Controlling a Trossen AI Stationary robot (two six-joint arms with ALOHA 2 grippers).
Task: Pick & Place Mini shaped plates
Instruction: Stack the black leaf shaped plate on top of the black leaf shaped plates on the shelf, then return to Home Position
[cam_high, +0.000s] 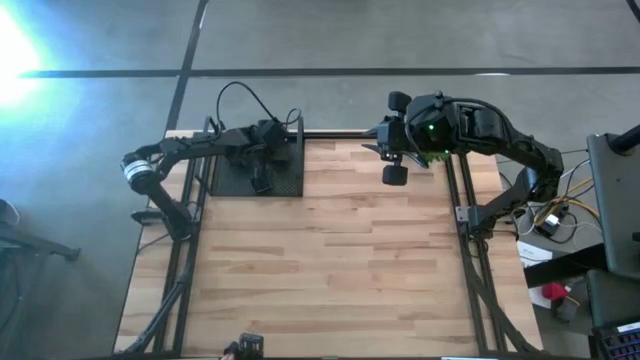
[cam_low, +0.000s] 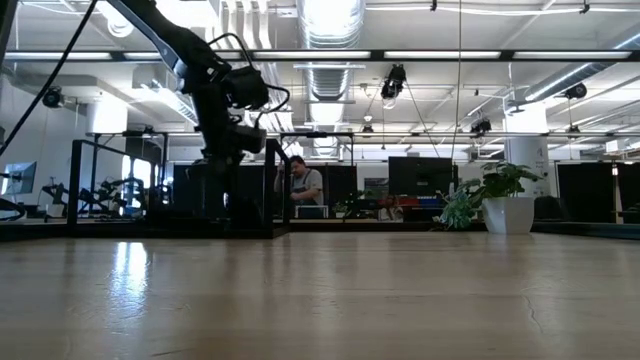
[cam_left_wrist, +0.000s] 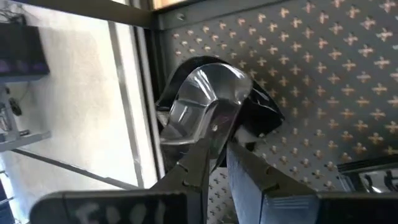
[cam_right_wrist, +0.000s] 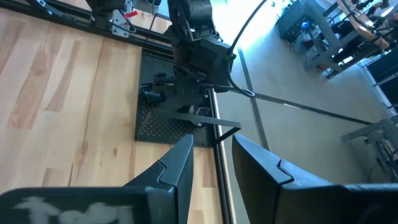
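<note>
The left gripper (cam_high: 259, 185) is low over the black perforated tray (cam_high: 285, 180), which lies at the far left corner of the wooden table (cam_high: 330, 260). In the left wrist view its two fingers (cam_left_wrist: 205, 155) stand a little apart, and the edge of a glossy mini shaped plate (cam_left_wrist: 208, 102) sits between their tips. I cannot tell if they really pinch this plate or only touch it. The plate is tilted, with one side on the tray's cross-patterned surface, close to the tray's wall. How many plates are on the tray, I cannot tell.

The right gripper (cam_high: 395, 140) waits in the air at the far right side of the table, well apart from the tray, with its fingers open and nothing between them.

A green plant in a white pot (cam_low: 505, 200) stands on the table at its far right, and a person (cam_low: 300, 188) is far away in the room behind
</note>
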